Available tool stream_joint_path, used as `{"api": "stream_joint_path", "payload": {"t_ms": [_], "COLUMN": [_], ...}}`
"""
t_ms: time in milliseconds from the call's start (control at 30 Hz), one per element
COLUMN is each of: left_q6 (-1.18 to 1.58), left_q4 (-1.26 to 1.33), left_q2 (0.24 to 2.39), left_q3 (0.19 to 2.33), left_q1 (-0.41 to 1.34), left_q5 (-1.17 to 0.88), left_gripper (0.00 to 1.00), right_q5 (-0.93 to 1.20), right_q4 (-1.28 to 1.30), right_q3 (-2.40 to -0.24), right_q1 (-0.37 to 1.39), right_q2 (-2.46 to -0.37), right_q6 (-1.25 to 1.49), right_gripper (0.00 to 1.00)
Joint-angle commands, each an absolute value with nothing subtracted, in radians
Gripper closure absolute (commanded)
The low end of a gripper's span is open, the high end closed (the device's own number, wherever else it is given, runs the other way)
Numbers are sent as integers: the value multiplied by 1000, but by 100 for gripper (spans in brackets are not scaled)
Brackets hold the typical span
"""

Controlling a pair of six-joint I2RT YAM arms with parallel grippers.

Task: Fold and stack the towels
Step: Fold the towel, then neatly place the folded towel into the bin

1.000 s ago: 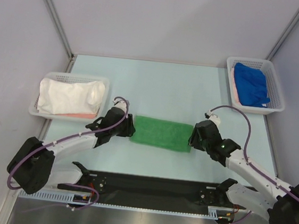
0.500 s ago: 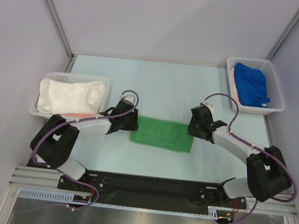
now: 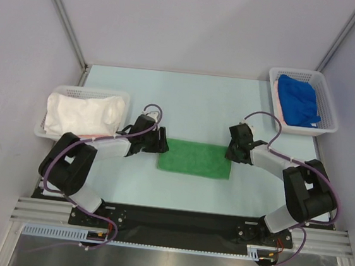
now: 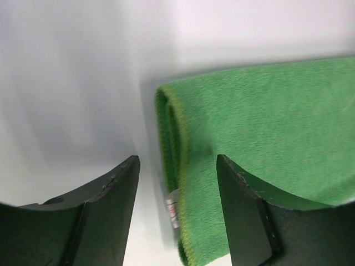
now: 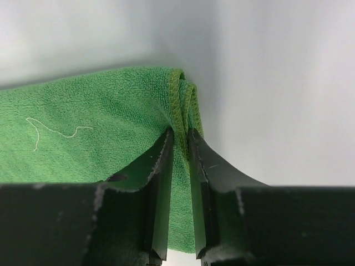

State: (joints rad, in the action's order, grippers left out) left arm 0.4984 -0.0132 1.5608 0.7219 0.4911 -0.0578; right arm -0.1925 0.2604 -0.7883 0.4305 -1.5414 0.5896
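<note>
**Towels, count.** Three towels are fully identifiable.
- One green towel [image 3: 194, 158] lies folded into a long strip at the centre of the counter [image 3: 193, 103].
- One white towel [image 3: 81, 113] is bunched in the left basket [image 3: 90, 91].
- One blue towel [image 3: 297, 100] is bunched in the right basket [image 3: 298, 72].
- A salmon-pink edge [image 3: 93, 137] shows under the white towel. A second pink strip [image 3: 277, 100] shows beside the blue towel. The extent of either piece cannot be determined.

**Baskets, count.** Two white perforated baskets stand on the counter, one at its left edge and one at the far right corner.

**Left end effector** [image 3: 161, 141]. Positioned at the left end of the green towel, fingers apart [image 4: 176, 162]. One finger is over bare counter and the other is over the towel surface, with the folded edge between them. A small sewn label [image 4: 173, 208] sits at that edge.

**Right end effector** [image 3: 234, 153]. Positioned at the right end of the green towel. The fingers are clamped together on the doubled hem [image 5: 180, 133]. One loose pale thread [image 5: 55, 131] lies on the pile nearby.
</note>
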Motion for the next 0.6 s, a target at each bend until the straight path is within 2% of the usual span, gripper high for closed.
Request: {"api": "stream_joint_path", "payload": {"t_ms": [0, 133, 333, 567], "left_q6": [522, 531, 540, 563], "left_q4": [52, 52, 8, 12], "left_q2": [1609, 1634, 1621, 1690], "left_q3": [706, 703, 661, 679], "left_q1": [474, 476, 477, 526], "left_q5": [-194, -221, -143, -129], "left_gripper": [36, 36, 38, 48], "right_q5": [-210, -204, -198, -181], "right_q4": [232, 229, 225, 204], "right_q3": [-819, -819, -811, -798], "right_q1": [419, 411, 410, 406], "right_q2": [-1560, -1560, -1539, -1536], "right_q6": [566, 561, 558, 557], "right_gripper": [78, 79, 78, 77]}}
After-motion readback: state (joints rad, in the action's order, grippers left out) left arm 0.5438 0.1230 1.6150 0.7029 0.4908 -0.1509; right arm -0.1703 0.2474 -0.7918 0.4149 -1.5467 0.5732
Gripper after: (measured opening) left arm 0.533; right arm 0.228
